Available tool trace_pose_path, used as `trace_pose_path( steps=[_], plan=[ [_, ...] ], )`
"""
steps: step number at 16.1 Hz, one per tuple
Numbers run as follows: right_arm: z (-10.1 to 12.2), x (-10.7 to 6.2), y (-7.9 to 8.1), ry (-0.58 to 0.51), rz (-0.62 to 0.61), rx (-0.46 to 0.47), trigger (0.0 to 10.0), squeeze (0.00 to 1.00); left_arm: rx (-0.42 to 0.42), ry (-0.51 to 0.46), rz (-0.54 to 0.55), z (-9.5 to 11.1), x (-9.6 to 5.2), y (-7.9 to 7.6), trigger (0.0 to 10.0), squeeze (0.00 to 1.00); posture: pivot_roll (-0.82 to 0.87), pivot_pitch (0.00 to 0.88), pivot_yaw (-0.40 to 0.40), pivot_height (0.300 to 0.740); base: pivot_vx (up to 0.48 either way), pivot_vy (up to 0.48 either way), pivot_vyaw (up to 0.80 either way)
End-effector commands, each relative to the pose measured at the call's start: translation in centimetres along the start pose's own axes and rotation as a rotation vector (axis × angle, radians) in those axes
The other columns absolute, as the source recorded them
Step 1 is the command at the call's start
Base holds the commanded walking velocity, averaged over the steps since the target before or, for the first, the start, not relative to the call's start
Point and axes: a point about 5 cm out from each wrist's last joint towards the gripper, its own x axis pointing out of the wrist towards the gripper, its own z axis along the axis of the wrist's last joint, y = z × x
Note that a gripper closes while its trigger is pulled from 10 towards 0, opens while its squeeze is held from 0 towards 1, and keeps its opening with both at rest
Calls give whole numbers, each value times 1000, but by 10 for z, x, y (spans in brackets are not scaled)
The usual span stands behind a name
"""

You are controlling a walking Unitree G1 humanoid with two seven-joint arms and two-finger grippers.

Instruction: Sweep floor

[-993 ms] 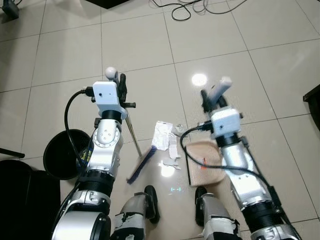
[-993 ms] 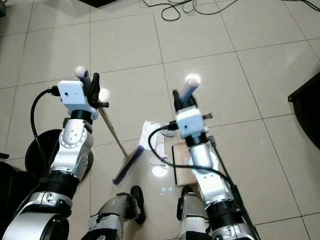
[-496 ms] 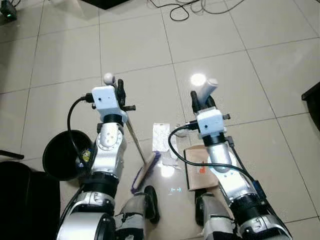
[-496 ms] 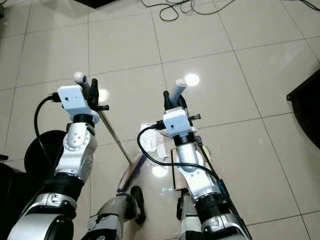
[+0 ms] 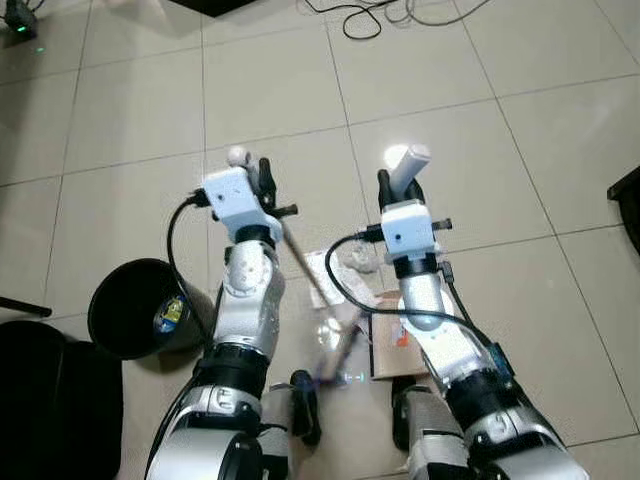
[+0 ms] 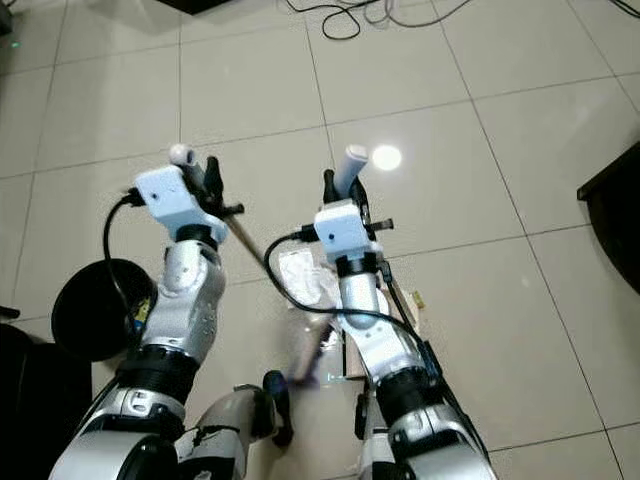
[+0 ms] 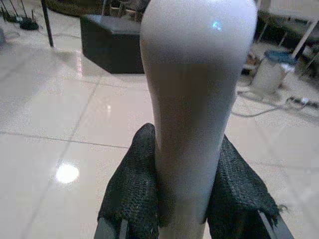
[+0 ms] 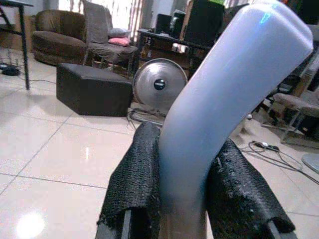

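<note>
My left gripper (image 5: 258, 178) is shut on the upper end of a broom handle (image 7: 192, 99), whose white knob (image 5: 238, 155) sticks out above the black fingers (image 7: 132, 189). The thin shaft (image 5: 300, 260) slants down to the right to a blurred brush head (image 5: 335, 365) just in front of my feet. My right gripper (image 5: 392, 188) is shut on the pale curved handle (image 8: 224, 99) of a tan dustpan (image 5: 388, 345), which rests on the tiles under that arm. White paper scraps (image 5: 345, 268) lie on the floor between the arms, close to the dustpan's edge.
A round black bin (image 5: 135, 312) stands on the floor at my left. A dark bulky object (image 5: 40, 400) sits at the lower left, and dark furniture (image 5: 628, 200) at the right edge. Cables (image 5: 380, 15) lie on the tiles far ahead. My feet (image 5: 305, 400) are below the brush.
The brush head has swung from my left foot's side to the right, toward the dustpan. My left gripper has shifted right; the right arm and dustpan have drawn in to the left.
</note>
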Motion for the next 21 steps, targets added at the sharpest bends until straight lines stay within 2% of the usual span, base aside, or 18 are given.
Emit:
trace_pose_path(
  steps=[1,3,7,10,12,15,17,18,20,21],
  plan=[
    [-6,-5,2,41,-15,16,10000,0,-145,55,-1,-12,-12,-16,10000,0,86,364,117,740,0,0,0],
    [-8,-3,-7,49,-44,28,10000,0,-206,54,-54,-4,-12,-23,10000,0,88,351,109,740,0,0,0],
    [-6,5,-19,38,-91,61,10000,0,-163,21,-157,12,-6,-20,10000,0,72,333,92,740,0,0,0],
    [-2,5,-29,8,-91,64,10000,0,-132,-66,-259,42,7,-17,10000,0,53,304,84,740,0,0,0],
    [-6,-1,-33,16,-85,56,10000,0,-77,-130,-303,63,18,-6,10000,0,55,299,80,740,0,0,0],
    [-12,-13,-35,40,-72,57,10000,0,-7,-182,-293,84,33,17,10000,0,58,285,81,740,0,0,0],
    [-13,-15,-35,47,-74,59,10000,0,10,-189,-293,88,35,22,10000,0,59,286,80,740,0,0,0],
    [-14,-17,-37,53,-86,72,10000,0,53,-182,-294,86,37,27,10000,0,57,286,81,740,0,0,0],
    [-12,-17,-41,53,-118,102,10000,0,123,-150,-301,75,36,32,10000,0,45,279,87,740,0,0,0],
    [-12,-18,-45,56,-139,107,10000,0,161,-115,-310,61,33,33,10000,0,43,285,87,740,0,0,0]
  ],
)
